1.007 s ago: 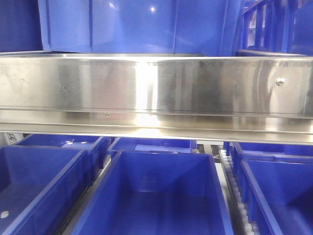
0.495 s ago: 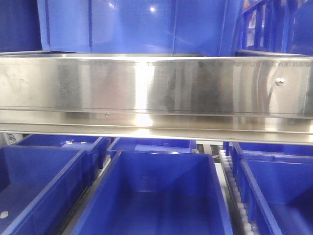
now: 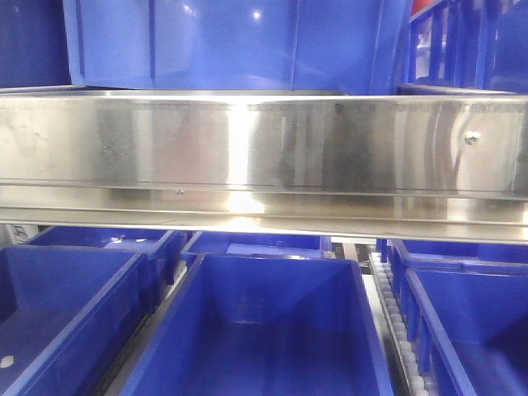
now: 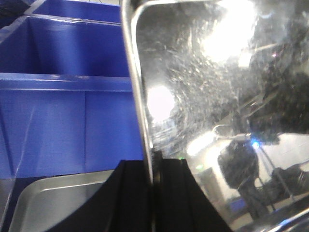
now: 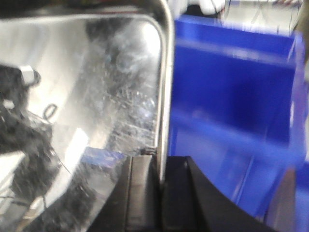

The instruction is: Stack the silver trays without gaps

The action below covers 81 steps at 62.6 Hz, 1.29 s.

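**Desk:** What does the left wrist camera show?

**Photographer:** The left gripper (image 4: 152, 166) is clamped on the rim of a silver tray (image 4: 207, 96), with a black finger (image 4: 123, 198) on either side of the out-turned edge. The tray's scratched, mirror-bright face fills the right of the view and is dotted with glare.

**Desk:** And the other arm?

**Photographer:** The right gripper (image 5: 161, 162) pinches a rim the same way. Its right-side tray (image 5: 96, 82) spreads to the left of the fingers. The pictures do not settle whether both arms grip one tray.

**Desk:** Any other tray?

**Photographer:** A lower tray (image 4: 53, 198) lies at the near left of the left wrist view, beneath the gripped one. Only a rounded corner and part of its floor show. The finger hides whether the two trays touch. Blue bins (image 4: 67, 121) stand beyond it on the left. A blurred blue bin (image 5: 227, 96) sits to the right of the right gripper.

**Desk:** And the front camera?

**Photographer:** It takes in the brushed-steel shelf band (image 3: 264, 144) running across the frame, with upper bins (image 3: 223, 41) behind its top edge. Open bins (image 3: 264, 330) sit in rows beneath it. A white roller track (image 3: 394, 322) runs between the middle and right ones.
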Motion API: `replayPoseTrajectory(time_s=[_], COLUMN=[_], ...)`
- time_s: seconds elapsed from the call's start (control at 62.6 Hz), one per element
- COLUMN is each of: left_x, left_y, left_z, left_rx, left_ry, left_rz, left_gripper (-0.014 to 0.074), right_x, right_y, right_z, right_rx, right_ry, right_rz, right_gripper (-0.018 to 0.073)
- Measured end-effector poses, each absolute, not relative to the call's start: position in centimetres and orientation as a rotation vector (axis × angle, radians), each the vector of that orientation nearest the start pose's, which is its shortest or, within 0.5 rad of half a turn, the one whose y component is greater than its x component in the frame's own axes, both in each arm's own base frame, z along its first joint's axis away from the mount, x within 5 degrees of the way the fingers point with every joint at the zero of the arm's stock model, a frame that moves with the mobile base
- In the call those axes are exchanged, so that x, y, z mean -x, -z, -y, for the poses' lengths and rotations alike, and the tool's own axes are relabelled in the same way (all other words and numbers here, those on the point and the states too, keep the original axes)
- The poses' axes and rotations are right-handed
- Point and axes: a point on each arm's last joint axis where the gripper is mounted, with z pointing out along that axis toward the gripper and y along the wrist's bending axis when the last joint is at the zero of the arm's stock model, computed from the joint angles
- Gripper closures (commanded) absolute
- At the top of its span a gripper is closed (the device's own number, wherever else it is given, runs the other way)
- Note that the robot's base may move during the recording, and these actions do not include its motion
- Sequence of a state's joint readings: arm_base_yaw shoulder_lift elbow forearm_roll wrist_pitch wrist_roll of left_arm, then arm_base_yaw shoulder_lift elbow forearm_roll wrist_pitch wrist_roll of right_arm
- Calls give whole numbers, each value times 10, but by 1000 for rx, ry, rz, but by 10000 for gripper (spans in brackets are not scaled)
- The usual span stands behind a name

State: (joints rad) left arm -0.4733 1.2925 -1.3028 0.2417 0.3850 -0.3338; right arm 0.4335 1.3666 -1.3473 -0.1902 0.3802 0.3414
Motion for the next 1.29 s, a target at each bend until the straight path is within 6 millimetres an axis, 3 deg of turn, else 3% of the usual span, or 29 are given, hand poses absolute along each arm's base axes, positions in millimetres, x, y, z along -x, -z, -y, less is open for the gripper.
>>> replayPoseTrajectory(time_s=[0.272,0.431,0.671,0.879,0.991,1.119,1.23,1.294], left_x=[-283,-298,-322,-332,-334,-333,-333,-333], left_y=[-411,-387,-347,-327,-323,-321,-320,-320], left_z=[105,95,98,101,101,100,96,94], left_rx=[-158,-103,-96,-97,-96,-97,-104,-110], left_ry=[286,234,180,161,156,140,100,81], left_rz=[-1954,-2097,-2263,-2336,-2357,-2374,-2392,-2395], left_gripper=[613,613,613,607,526,331,220,204], right_x=[-295,-302,-316,-318,-319,-319,-319,-318], right_y=[-384,-363,-329,-322,-320,-319,-318,-318], right_z=[-146,-160,-171,-172,-172,-172,-171,-171], right_rx=[116,129,142,151,162,199,224,235], right_ry=[-481,-487,-445,-427,-415,-390,-372,-364], right_rz=[-2133,-2229,-2363,-2392,-2399,-2399,-2402,-2405], right_gripper=[629,629,629,629,629,622,502,398])
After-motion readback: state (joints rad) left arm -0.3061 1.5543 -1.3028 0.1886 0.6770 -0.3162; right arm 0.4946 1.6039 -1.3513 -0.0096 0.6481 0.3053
